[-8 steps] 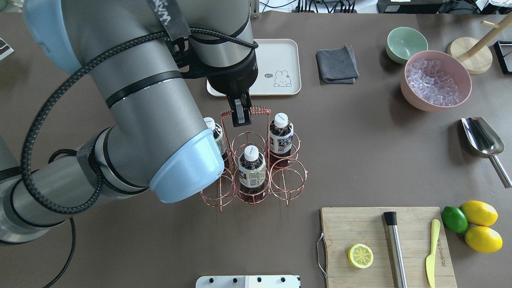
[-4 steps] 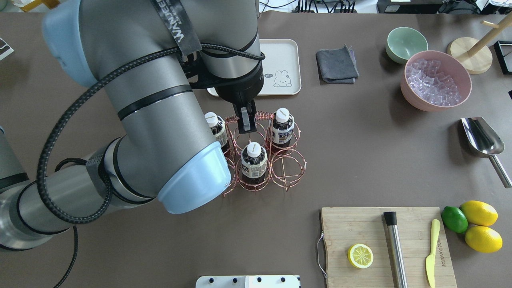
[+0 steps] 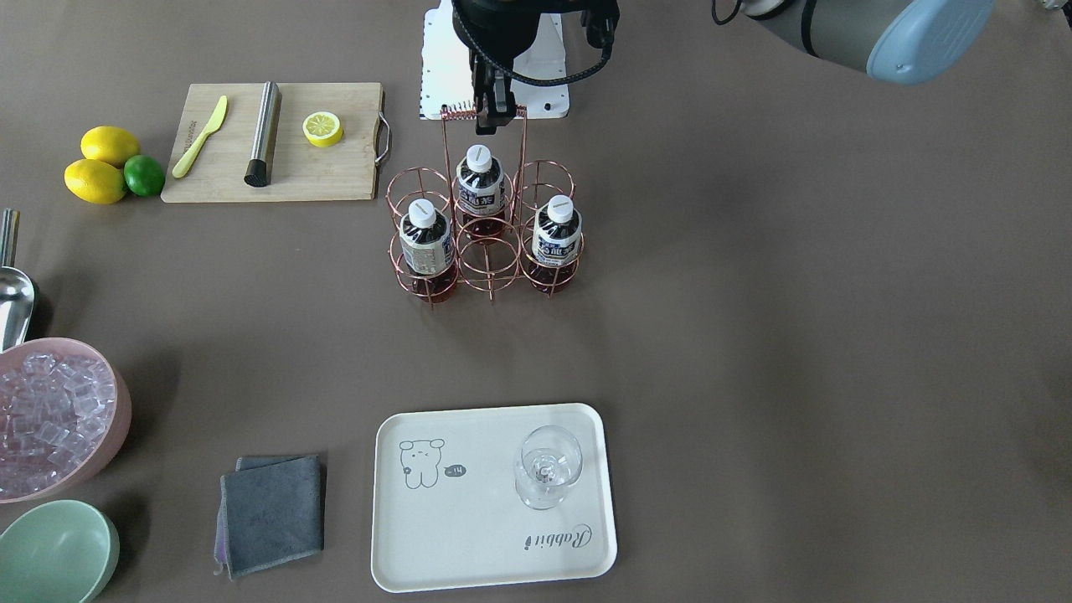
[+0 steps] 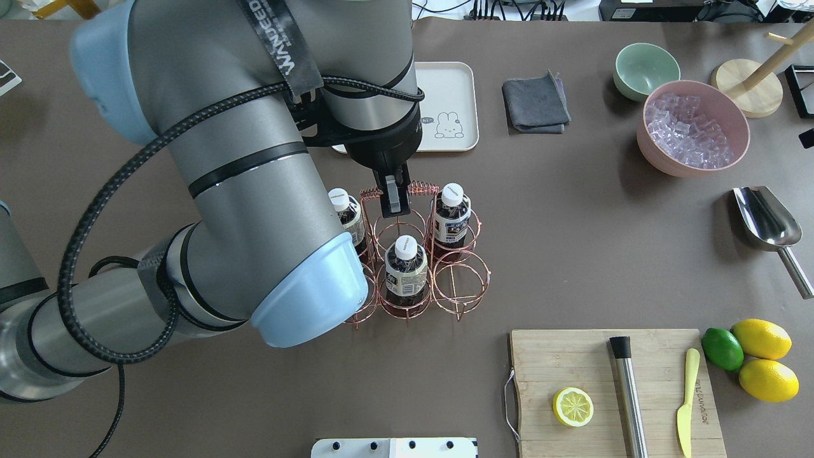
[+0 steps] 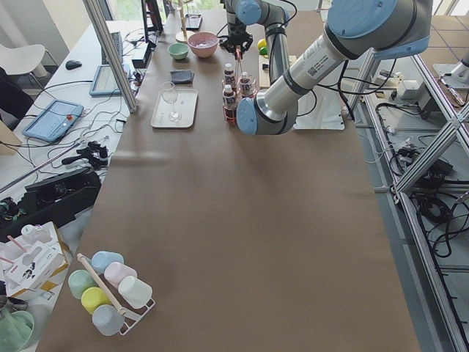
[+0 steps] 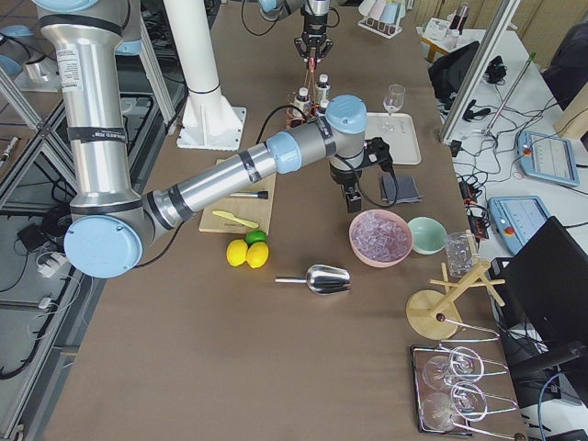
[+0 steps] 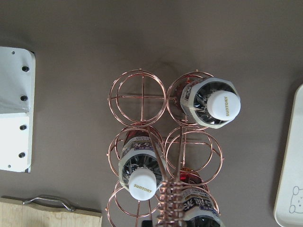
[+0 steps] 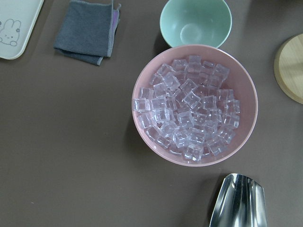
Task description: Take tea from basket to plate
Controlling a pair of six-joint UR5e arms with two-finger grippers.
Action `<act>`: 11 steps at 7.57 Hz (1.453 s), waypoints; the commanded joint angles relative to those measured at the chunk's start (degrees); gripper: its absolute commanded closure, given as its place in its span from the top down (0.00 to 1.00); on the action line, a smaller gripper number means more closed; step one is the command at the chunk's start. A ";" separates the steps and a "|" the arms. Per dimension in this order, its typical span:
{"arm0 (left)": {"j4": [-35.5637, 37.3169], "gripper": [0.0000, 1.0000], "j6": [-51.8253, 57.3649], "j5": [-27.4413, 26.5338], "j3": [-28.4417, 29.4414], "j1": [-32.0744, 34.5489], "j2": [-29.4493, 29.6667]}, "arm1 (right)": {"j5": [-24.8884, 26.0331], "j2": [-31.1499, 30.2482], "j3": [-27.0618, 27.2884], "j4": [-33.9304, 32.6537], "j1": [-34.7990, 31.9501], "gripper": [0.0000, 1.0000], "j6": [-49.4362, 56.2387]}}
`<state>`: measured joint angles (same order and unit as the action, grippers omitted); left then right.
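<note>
left gripper [image 4: 394, 198] sits upper centre in the overhead frame, fingers pressed together on the coiled handle of the copper wire basket [image 4: 459, 283]. all three tea bottles [image 4: 405, 267] stand upright in their rings. the plate [image 3: 469, 528] lies bottom centre in the front-facing view, well apart from the basket, with a wine glass [image 3: 548, 469] on it. right gripper [image 6: 355, 200] hangs above the pink ice bowl [image 6: 379, 234]; spread or pressed, cannot tell.

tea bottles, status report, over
Left gripper shut on basket handle. Right gripper over ice bowl, state unclear. Three tea bottles all in basket; plate holds a glass.
</note>
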<state>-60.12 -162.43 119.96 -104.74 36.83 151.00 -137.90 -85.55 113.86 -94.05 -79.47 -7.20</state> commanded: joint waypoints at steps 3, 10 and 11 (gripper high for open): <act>-0.17 0.00 0.00 0.01 -0.11 -0.18 -0.88 | -0.36 3.45 -1.61 3.15 1.07 1.00 4.83; -0.08 0.00 -0.17 0.45 -0.90 -0.18 -0.80 | 0.26 6.36 -2.33 3.96 3.45 1.00 -1.66; -0.08 0.00 -0.26 0.45 -0.90 -0.18 -0.80 | 0.61 5.84 -3.11 3.96 3.45 1.00 -2.29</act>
<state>-60.24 -162.56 120.38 -105.57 36.64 150.18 -137.54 -79.06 111.35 -90.10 -76.11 -8.04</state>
